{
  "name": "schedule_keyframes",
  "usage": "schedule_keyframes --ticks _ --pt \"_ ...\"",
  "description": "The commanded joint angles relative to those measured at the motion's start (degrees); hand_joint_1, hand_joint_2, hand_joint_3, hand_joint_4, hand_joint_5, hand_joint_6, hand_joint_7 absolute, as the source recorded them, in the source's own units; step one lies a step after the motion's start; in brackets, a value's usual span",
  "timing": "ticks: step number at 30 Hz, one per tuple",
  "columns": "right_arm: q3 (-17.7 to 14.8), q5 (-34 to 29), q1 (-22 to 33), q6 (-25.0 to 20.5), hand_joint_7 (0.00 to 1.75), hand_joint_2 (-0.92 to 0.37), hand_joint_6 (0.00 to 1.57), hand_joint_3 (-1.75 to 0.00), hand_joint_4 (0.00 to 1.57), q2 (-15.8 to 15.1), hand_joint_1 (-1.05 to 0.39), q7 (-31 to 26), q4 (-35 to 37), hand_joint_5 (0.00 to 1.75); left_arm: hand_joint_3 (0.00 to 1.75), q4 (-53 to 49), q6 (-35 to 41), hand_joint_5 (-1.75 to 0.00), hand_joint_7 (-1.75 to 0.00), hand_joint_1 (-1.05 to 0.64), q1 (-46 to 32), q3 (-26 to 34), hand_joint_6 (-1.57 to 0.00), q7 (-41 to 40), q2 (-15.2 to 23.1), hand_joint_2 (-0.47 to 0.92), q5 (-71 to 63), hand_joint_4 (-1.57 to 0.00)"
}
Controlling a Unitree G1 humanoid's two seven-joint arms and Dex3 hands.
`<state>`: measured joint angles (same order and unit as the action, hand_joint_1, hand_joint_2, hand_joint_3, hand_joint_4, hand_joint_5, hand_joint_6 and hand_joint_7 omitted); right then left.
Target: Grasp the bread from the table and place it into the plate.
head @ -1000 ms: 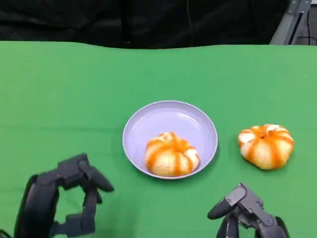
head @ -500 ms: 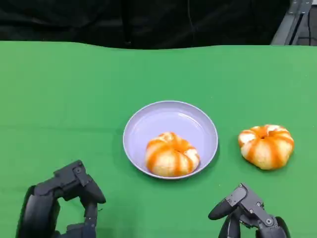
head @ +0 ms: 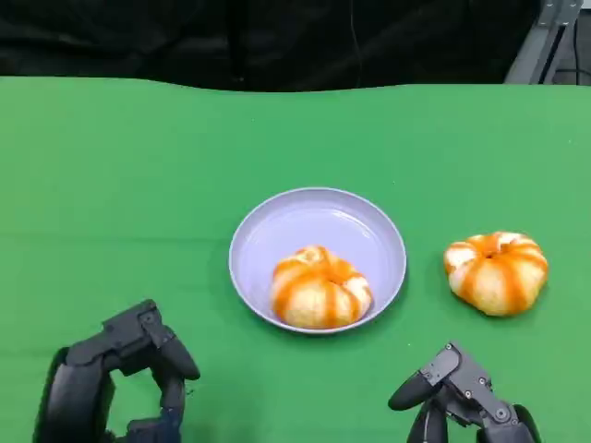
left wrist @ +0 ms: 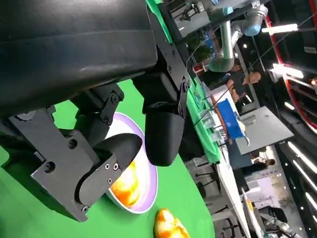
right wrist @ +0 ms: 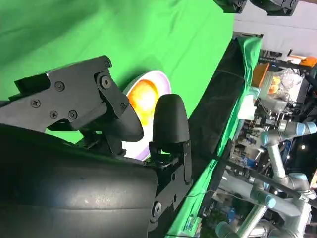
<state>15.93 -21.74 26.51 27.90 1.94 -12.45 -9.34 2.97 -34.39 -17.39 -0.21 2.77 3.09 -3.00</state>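
Green cloth covered the table (head: 138,175), and at its near left edge the left hand (head: 115,378) hovered with its fingers closed and nothing between them. Toward the middle lay the lilac plate (head: 305,214), a shallow dish that already held one orange-striped bun (head: 319,287) against its near rim. Just beside the plate, apart from it on the bare cloth, sat the bread (head: 496,270) that remained to be moved: a round, ridged roll with a dimple on top. It looked light and soft, likely to dent under a hard squeeze, so a gentle hold across its widest sides would probably serve best. Nearer than the bread, at the near right edge, the right hand (head: 459,399) was empty too, its fingers parted and touching nothing.
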Motion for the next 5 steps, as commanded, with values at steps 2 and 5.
schedule_keyframes --ticks 2,5 --pt "-1.0 0.1 0.6 0.5 1.75 -0.75 0.37 -1.30 0.68 -0.9 -0.08 -0.5 -0.8 1.75 1.59 0.2 -0.2 -1.75 -1.60 -0.15 -0.7 -0.4 -0.80 0.1 0.0 0.26 -0.2 -0.88" --pt "-1.1 -0.2 1.1 0.2 1.75 -0.75 0.37 -1.30 0.69 -1.1 -0.09 -0.5 -1.2 1.75 1.59 0.3 -0.3 -1.75 -1.62 -0.14 -0.9 -0.6 -0.79 0.0 0.0 0.27 -0.3 -0.88"
